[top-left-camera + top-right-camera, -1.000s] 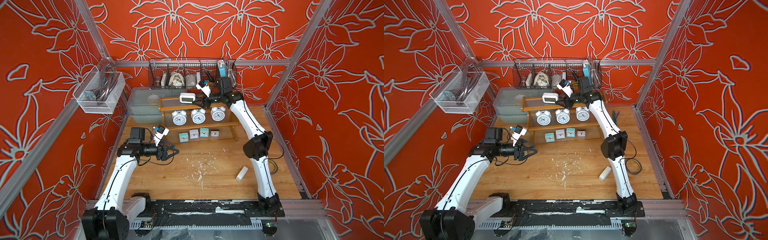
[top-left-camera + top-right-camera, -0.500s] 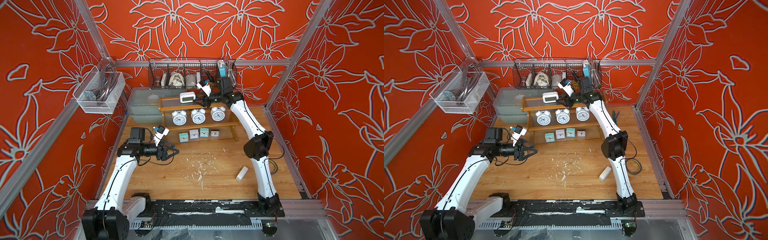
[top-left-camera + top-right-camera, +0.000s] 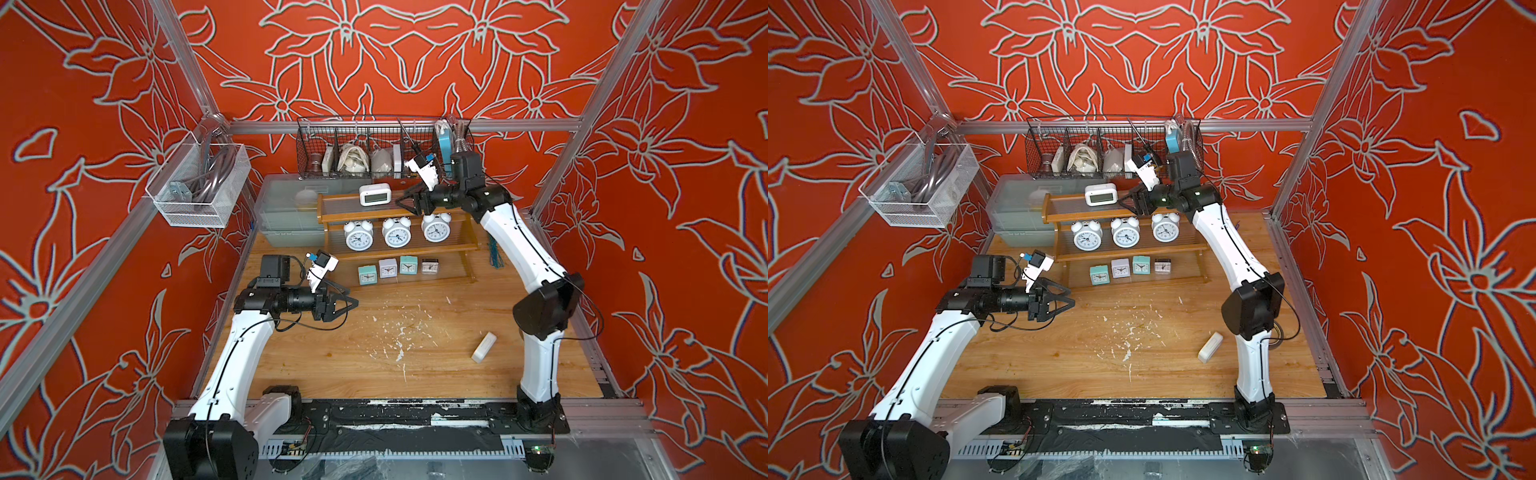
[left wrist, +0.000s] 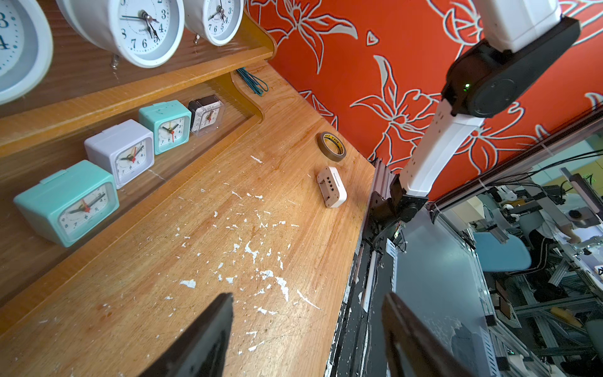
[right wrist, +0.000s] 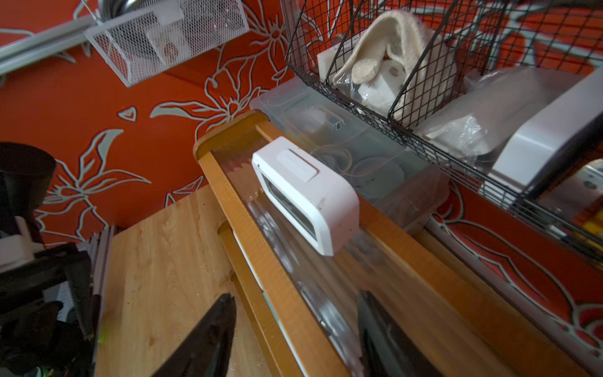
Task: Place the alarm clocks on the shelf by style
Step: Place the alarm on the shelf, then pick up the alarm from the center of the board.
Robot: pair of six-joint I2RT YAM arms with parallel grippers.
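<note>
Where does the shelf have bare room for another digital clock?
Top tier: bare left of its digital clock; the right gripper hovers over the other side. Round clocks crowd the middle tier, square clocks most of the bottom.

shelf point(image 3: 340, 217) top bare beside digital clock point(image 3: 375, 194) | wire basket point(image 3: 332, 135) close above

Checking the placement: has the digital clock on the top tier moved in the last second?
No. The digital clock keeps its spot against the shelf top rail.
</note>
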